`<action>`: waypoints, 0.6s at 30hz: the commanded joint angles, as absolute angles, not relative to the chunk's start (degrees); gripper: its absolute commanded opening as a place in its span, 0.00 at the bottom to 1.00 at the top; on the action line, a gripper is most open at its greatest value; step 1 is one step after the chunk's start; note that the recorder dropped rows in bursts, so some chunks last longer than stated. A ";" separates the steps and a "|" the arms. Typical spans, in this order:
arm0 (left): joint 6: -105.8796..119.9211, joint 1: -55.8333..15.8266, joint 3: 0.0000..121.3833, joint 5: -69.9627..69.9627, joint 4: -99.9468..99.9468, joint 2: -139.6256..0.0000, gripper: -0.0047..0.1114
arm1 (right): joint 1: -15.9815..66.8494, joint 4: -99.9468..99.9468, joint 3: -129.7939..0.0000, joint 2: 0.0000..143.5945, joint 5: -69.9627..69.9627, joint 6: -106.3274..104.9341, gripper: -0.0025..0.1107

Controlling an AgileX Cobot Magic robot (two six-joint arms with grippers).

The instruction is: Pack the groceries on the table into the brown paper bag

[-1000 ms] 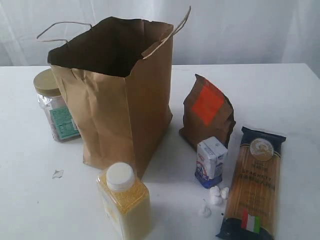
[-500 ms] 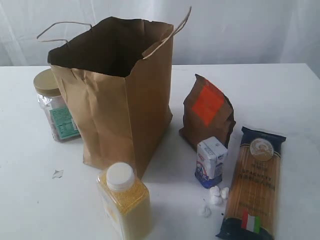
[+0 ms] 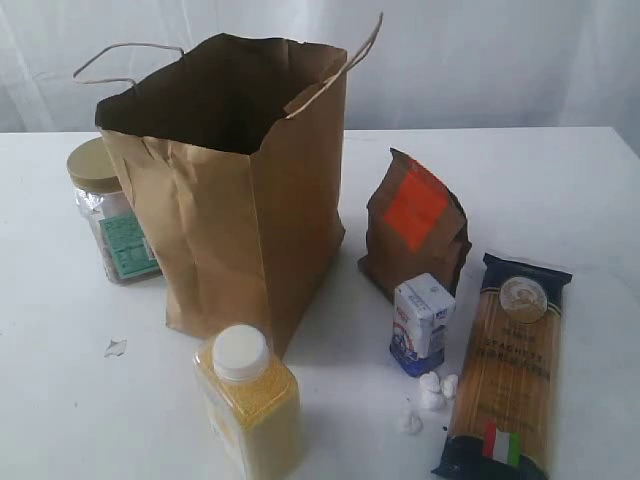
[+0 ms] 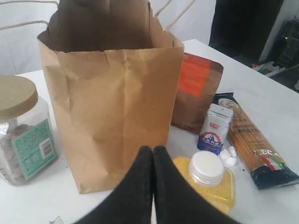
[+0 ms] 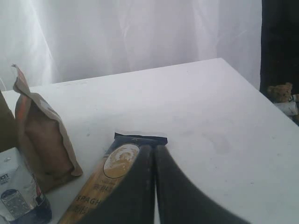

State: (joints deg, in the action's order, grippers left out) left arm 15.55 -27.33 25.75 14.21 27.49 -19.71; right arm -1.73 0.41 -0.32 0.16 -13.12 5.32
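Across the whole exterior view, wide white table (image 3: 560,190). Upper left of centre, upright with mouth open: tall creased brown paper bag (image 3: 240,230), two thin loop handles up at the rim. Lower right, lying flat and running down to the bottom edge: long spaghetti pack (image 3: 505,370), dark at both ends, small Italian flag near the lower end. Right of centre, upright, just right of the bag: brown pouch (image 3: 415,225) with an orange-red label. Far left, partly hidden behind the bag's left wall: clear jar (image 3: 105,215), tan lid, green label. Bottom centre, in front of the bag: bottle (image 3: 250,400) of yellow grain, white cap. Below the pouch, just left of the spaghetti pack, upright: small white-and-blue carton (image 3: 420,322). Just below the carton, a few small white lumps (image 3: 430,392); lower left, one tiny scrap (image 3: 115,348).

From its own wrist camera, left gripper (image 4: 153,149): black fingers clenched together, grasping nothing, seen against the bag's front wall, bottle just beside. Likewise right gripper (image 5: 153,147): clenched, grasping nothing, seen over the spaghetti pack's dark end.
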 commanded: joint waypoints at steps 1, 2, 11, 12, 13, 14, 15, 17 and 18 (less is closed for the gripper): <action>14.33 -27.56 20.28 6.44 21.94 -19.33 0.04 | -1.52 0.46 0.00 0.00 -12.73 5.56 0.02; 12.36 -27.56 18.24 4.80 18.99 -19.33 0.04 | -1.52 0.46 0.00 0.00 -12.73 5.56 0.02; -7.10 -27.56 2.34 -21.60 -1.99 -19.33 0.04 | -1.52 0.46 0.00 0.00 -12.73 5.56 0.02; -7.10 -27.56 0.92 -23.52 -2.23 -19.33 0.04 | -1.52 0.46 0.00 0.00 -12.73 5.56 0.02; -7.10 -27.56 0.00 -25.43 -2.23 -19.33 0.04 | -1.52 0.46 0.00 0.00 -12.73 5.56 0.02; -7.10 -27.56 0.00 -26.83 -2.33 -19.33 0.04 | -1.52 0.46 0.00 0.00 -12.73 5.56 0.02; -7.51 -27.56 0.00 -24.53 -2.52 -19.33 0.04 | -1.52 0.46 0.00 0.00 -12.73 5.56 0.02; -8.28 -27.56 0.00 -22.32 -2.65 -18.78 0.04 | -1.52 0.46 0.00 0.00 -12.73 5.56 0.02; -8.79 -27.56 0.00 -21.79 -2.65 -18.42 0.04 | -1.52 0.46 0.00 0.00 -12.73 5.56 0.02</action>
State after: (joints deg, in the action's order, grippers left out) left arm -7.15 -27.33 0.34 -22.40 -2.17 -19.48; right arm -1.73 0.41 -0.32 0.16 -13.12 5.32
